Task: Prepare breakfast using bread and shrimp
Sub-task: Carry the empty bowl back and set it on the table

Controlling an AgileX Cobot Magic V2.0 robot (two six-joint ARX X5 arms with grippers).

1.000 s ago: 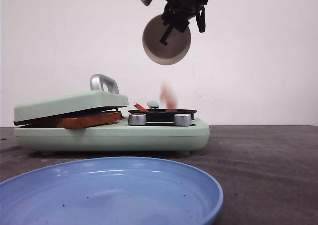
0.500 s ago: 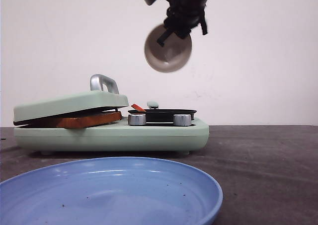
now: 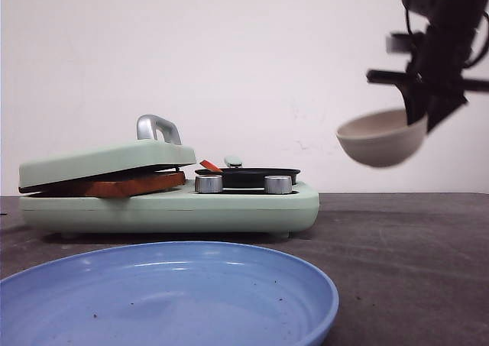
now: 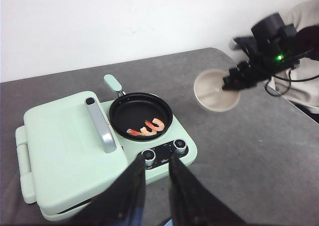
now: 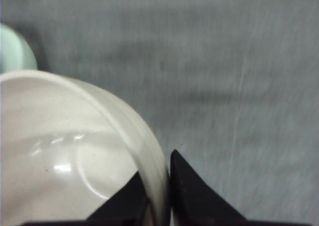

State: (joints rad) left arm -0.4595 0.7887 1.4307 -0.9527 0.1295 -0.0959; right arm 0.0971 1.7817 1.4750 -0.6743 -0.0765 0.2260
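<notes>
Background: plain white wall behind a dark grey counter (image 3: 412, 239).
Front view: my right jaws (image 3: 429, 111) pinch the rim of a beige bowl (image 3: 380, 138), mouth up, held off to the side of the green cooker (image 3: 168, 205); bread (image 3: 126, 184) lies flat under the cooker's tilted lid (image 3: 107, 161); blue plate (image 3: 168, 296) nearest the camera.
Left wrist view: my left jaws (image 4: 155, 183) hang slightly parted and empty above the cooker's knobs (image 4: 164, 151); shrimp (image 4: 148, 128) lie beyond my tips in the black pan (image 4: 141, 115), curled, long axis roughly across the pan.
Right wrist view: bowl wall clamped between my tips, counter below.
Risk: I judge the thin rim hold could slip and drop the bowl; bread may scorch under the lid.
</notes>
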